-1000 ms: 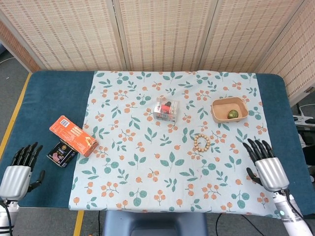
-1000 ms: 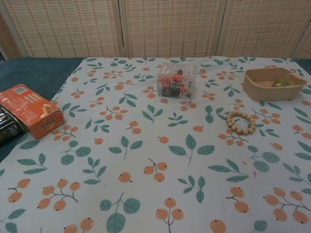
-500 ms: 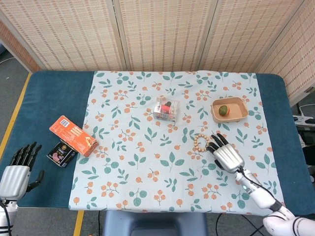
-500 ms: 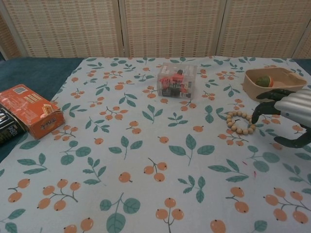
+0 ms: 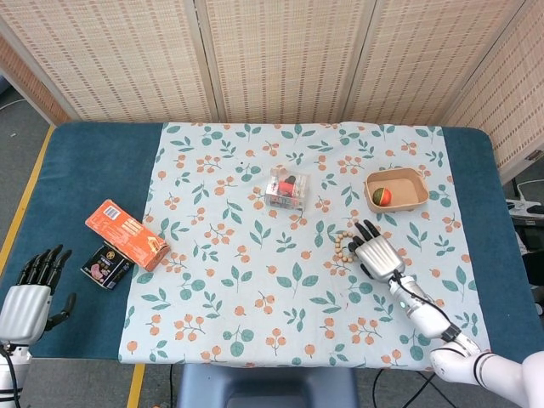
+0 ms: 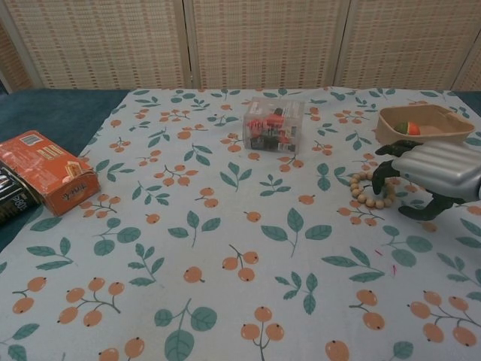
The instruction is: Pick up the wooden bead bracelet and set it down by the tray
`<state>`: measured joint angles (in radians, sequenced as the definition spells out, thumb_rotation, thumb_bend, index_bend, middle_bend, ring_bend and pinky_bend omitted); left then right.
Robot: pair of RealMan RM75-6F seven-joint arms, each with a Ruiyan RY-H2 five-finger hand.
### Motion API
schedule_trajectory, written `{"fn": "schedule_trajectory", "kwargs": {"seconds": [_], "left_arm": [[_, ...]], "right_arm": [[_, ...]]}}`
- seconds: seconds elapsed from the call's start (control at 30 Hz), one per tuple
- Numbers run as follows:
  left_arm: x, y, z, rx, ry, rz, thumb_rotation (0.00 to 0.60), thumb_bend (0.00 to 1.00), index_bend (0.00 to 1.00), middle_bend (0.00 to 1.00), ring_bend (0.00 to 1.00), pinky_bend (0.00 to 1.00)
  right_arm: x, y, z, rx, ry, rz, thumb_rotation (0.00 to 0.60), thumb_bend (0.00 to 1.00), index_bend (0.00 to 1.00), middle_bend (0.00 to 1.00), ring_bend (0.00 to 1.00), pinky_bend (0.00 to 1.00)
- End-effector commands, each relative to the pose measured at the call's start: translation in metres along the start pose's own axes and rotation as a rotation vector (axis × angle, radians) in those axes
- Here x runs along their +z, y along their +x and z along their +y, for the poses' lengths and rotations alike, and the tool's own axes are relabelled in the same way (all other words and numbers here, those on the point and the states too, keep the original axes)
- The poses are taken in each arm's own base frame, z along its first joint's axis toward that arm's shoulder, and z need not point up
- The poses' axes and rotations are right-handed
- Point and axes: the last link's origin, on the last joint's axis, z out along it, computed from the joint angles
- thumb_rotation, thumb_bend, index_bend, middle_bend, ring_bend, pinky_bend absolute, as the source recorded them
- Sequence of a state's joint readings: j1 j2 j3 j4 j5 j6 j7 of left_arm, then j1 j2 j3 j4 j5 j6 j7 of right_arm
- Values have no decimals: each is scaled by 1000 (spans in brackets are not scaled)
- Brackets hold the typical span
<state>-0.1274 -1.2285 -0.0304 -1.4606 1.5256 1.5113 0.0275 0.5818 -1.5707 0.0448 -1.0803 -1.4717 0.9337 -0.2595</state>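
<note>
Fingers point(image 6: 385, 170) of the right hand point(image 5: 376, 254) are spread and curved downward over the right side of the wooden bead bracelet point(image 6: 367, 189), with the dark tips at or just above the beads; whether they touch yet is hard to tell, and nothing is held. The bracelet lies flat on the leaf-and-berry cloth point(image 5: 255, 280) covering the counter, below and to the left of the tan tray point(image 5: 414, 180), which holds a small red-and-green ball point(image 5: 384, 196). By my reading the task is barely begun: the reach is made, but the grasp, the lift and the setting down by the tray are all left. The left hand point(image 5: 30, 297) is held open above the counter's near left corner, well apart from the bracelet and holding nothing.
</note>
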Motion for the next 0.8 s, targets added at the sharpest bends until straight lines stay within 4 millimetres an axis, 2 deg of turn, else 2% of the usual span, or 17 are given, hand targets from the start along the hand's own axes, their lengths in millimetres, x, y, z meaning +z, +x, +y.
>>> {"fn": "schedule_trajectory", "kwargs": {"seconds": [0.03, 0.13, 0.23, 0.4, 0.63, 0.7, 0.8], "left_arm": [[0, -1, 0, 2, 2, -6, 600, 458, 0, 0, 0, 108], [0, -2, -1, 5, 5, -18, 600, 458, 0, 0, 0, 108], [1, -3, -1, 8, 7, -27, 600, 460, 0, 0, 0, 108], [1, -4, -1, 19, 12, -29, 600, 465, 0, 0, 0, 108], [2, -4, -2, 24, 17, -28, 600, 464, 0, 0, 0, 108], [3, -4, -2, 28, 20, -26, 600, 467, 0, 0, 0, 108], [3, -5, -2, 28, 24, -27, 600, 469, 0, 0, 0, 108]], "right_arm": [[5, -1, -3, -11, 8, -4, 600, 317, 365, 286, 0, 0], [8, -2, -5, -29, 19, -3, 600, 317, 401, 310, 0, 0], [10, -4, -7, -49, 25, -2, 600, 317, 481, 358, 5, 0], [10, -7, -7, -73, 20, 23, 600, 317, 618, 445, 75, 0], [14, -14, -7, -117, 20, 2, 600, 322, 668, 496, 124, 0], [17, -12, -7, -148, 29, 8, 600, 392, 697, 521, 161, 0], [19, -8, -6, -156, 39, 6, 600, 620, 716, 535, 173, 0]]}}
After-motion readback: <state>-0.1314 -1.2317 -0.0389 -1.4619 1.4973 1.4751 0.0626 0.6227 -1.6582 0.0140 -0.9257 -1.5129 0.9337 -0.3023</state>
